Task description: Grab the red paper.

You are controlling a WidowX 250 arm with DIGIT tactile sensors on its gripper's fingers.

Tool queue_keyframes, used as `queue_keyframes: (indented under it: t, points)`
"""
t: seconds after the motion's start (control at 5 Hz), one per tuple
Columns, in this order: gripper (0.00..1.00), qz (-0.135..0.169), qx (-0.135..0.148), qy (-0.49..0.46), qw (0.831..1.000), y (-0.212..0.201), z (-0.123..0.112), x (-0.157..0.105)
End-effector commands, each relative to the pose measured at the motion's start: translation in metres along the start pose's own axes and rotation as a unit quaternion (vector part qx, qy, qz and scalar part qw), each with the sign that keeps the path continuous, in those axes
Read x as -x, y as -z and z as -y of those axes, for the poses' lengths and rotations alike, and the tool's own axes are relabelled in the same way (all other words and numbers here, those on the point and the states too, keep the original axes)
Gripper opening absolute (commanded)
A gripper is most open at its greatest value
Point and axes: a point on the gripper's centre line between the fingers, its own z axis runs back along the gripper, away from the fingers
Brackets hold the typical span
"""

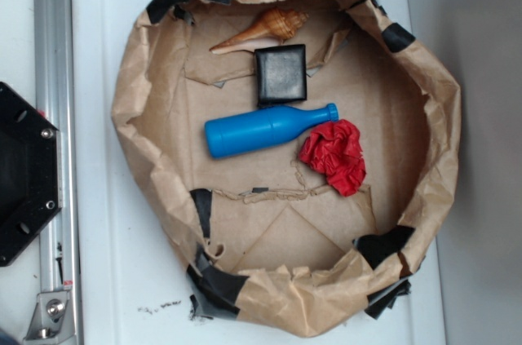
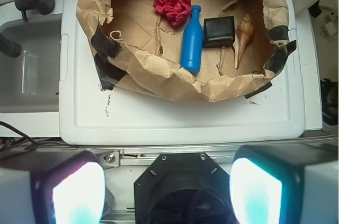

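Wrist view shows my gripper (image 2: 167, 189) held well back from the work, its two fingers (image 2: 78, 192) glowing pale at the lower corners of the frame and spread wide apart with nothing between them. The red paper (image 2: 174, 6) sits near the top centre of that view, on the floor of the brown paper bag (image 2: 159, 75), right beside the neck of the blue bottle (image 2: 192, 39); in the exterior view the red paper (image 1: 334, 156) lies right of centre, with the bottle cap (image 1: 329, 110) just above its upper edge. I judge that closeness the main risk: coming down a little off, one finger could catch the bottle and roll it, or I could pinch bottle and paper together. The bag's crumpled raised rim (image 2: 175, 83) stands between me and the wad, so a low approach might snag it and drag the bag. The black box (image 2: 219, 30) and the shell (image 2: 243, 36) lie farther away and matter less.
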Motion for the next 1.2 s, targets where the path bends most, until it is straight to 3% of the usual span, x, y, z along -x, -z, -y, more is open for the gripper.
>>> queue_keyframes:
  t: [0.0, 0.2, 0.4, 0.6, 0.8, 1.0]
  points:
    - [1.0, 0.0, 0.0, 0.0, 1.0, 0.0, 0.0, 0.0]
    - [1.0, -0.023, -0.119, 0.081, 0.989, 0.023, -0.038, -0.049]
    - [1.0, 0.057, -0.082, 0.116, 0.988, 0.056, -0.045, -0.101]
    - [1.0, 0.064, -0.064, 0.178, 0.98, 0.099, -0.031, -0.147]
    - [1.0, 0.043, 0.013, 0.203, 0.978, 0.152, -0.022, -0.159]
    - [1.0, 0.031, 0.038, 0.24, 0.969, 0.183, -0.009, -0.165]
